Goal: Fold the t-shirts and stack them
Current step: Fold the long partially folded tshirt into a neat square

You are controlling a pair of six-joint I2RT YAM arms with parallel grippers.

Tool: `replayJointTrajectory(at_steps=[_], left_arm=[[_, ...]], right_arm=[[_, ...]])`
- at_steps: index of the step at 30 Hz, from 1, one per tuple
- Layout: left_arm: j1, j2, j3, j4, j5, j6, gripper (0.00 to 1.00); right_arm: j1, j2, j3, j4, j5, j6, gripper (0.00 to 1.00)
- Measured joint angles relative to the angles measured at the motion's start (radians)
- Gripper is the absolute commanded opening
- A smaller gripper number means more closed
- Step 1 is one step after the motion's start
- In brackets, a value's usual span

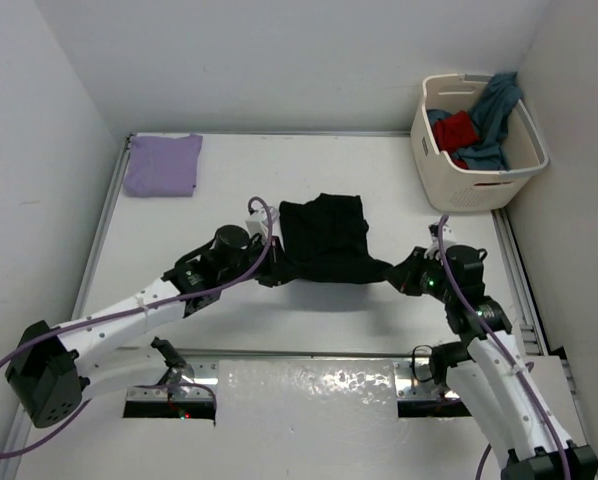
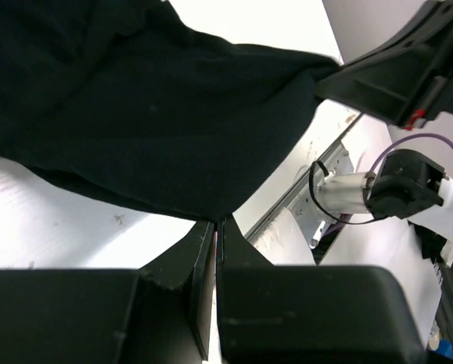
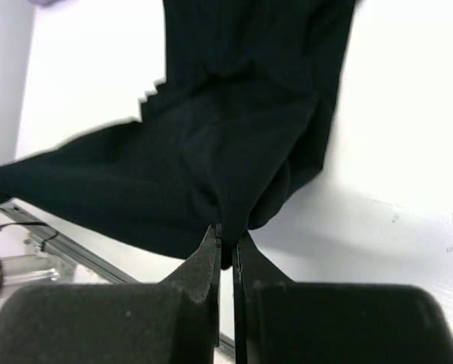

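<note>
The black t-shirt point(image 1: 324, 238) lies near the middle of the counter point(image 1: 229, 200), its far part spread flat and its near edge pulled taut between the two arms. The left end effector point(image 2: 217, 225) is pinched narrow on the near left corner of the cloth. The right end effector point(image 3: 225, 235) is clamped just as narrowly on the near right corner. A lavender t-shirt point(image 1: 163, 165) sits folded at the far left corner, well apart. At the far right, a cream laundry basket point(image 1: 479, 185) holds a red t-shirt point(image 1: 457, 130), and a teal t-shirt point(image 1: 494, 115) draped over its rim.
</note>
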Motion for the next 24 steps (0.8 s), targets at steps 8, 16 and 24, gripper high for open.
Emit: replayJointTrajectory(at_steps=[8, 16, 24], left_arm=[[0.0, -0.013, 0.082, -0.106, -0.091, 0.0, 0.0], [0.013, 0.076, 0.233, -0.135, -0.269, 0.025, 0.0], [0.185, 0.247, 0.299, -0.09, -0.216, 0.032, 0.0]], right_arm=[[0.0, 0.101, 0.173, -0.057, 0.001, -0.011, 0.0], [0.0, 0.364, 0.319, 0.076, -0.004, -0.01, 0.0], [0.0, 0.641, 0.502, 0.164, -0.026, -0.012, 0.0]])
